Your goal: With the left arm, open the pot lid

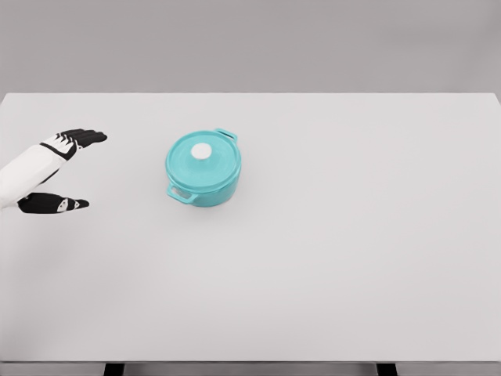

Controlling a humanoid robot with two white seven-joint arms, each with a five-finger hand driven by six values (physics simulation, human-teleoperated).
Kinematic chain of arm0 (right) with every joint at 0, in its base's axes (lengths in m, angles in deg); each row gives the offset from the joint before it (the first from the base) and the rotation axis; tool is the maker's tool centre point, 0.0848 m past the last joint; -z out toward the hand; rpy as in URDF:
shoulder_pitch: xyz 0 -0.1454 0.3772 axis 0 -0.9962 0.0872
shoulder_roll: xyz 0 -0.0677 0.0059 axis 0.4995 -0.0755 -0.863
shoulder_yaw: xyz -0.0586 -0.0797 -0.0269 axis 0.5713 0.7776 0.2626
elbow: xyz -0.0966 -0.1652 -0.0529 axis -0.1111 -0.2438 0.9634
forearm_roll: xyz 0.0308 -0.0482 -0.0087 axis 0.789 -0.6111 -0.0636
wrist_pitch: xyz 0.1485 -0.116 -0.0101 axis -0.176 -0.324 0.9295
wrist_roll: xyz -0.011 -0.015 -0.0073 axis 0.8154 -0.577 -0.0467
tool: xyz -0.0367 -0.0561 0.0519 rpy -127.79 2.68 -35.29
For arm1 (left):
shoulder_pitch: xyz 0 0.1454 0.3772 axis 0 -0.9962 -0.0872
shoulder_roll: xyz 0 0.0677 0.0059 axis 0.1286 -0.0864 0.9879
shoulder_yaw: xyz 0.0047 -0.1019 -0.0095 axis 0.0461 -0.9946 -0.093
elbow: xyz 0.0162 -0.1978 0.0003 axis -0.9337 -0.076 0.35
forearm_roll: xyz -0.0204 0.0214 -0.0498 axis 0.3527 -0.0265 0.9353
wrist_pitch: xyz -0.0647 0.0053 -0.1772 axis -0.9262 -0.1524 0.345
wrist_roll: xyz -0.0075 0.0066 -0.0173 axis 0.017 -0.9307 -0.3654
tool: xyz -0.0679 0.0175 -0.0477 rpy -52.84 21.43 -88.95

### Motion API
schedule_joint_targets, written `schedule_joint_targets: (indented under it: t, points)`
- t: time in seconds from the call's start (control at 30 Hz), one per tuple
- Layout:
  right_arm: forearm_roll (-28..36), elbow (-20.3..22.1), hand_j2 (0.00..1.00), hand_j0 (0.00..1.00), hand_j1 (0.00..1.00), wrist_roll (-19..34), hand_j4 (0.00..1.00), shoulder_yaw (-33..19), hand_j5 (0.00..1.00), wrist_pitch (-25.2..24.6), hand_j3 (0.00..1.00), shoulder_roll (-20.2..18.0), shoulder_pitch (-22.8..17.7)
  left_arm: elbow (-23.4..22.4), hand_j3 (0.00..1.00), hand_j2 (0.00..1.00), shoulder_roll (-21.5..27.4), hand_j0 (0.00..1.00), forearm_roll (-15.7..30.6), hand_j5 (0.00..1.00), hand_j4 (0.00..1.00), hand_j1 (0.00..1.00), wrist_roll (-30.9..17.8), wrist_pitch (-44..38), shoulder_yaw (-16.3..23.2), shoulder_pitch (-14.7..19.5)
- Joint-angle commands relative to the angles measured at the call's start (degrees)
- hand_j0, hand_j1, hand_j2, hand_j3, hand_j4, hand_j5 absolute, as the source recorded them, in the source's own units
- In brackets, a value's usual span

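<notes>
A turquoise pot (205,181) stands on the white table (337,235), left of the middle. Its matching lid (191,163) sits closed on it, with a white round knob (202,150) in the centre. Two small side handles stick out, one at the far right and one at the near left. My left hand (82,171) hovers over the table to the left of the pot, about a hand's width away from it. Its black fingers (86,138) are spread apart from the thumb (55,204) and hold nothing. The right arm does not show.
The table's far edge runs across the picture at the top, against a grey wall. Its near edge lies along the bottom, with two dark legs below.
</notes>
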Motion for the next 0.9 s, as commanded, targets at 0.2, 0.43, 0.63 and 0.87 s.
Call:
schedule_joint_targets:
  t: [0.2, 0.43, 0.63, 0.87]
  points:
    - [0.0, 0.0, 1.0, 1.0, 1.0, 0.0, 1.0, 0.0, 1.0, 0.0, 1.0, 0.0, -0.1, 0.0, 1.0, 1.0, -0.8, 1.0, 0.2, 1.0, 1.0, 1.0, -8.5, -0.1, 0.0, 0.6]
    - [0.0, 0.0, 1.0, 1.0, 1.0, 0.0, 1.0, 0.0, 1.0, 0.0, 1.0, 0.0, -0.1, -0.5, 1.0, 1.0, 1.4, 1.0, -3.8, 1.0, 1.0, 1.0, -12.3, -0.1, 4.9, 6.1]
    - [0.0, 0.0, 1.0, 1.0, 1.0, 0.0, 1.0, 0.0, 1.0, 0.0, 1.0, 0.0, -0.1, -10.5, 1.0, 1.0, 7.4, 1.0, -11.0, 1.0, 1.0, 1.0, -12.3, -0.1, 34.7, 35.2]
    - [0.0, 0.0, 1.0, 1.0, 1.0, 0.0, 1.0, 0.0, 1.0, 0.0, 1.0, 0.0, -0.1, -15.3, 1.0, 1.0, -4.8, 1.0, -21.7, 1.0, 1.0, 1.0, -12.4, -0.1, 54.7, 57.3]
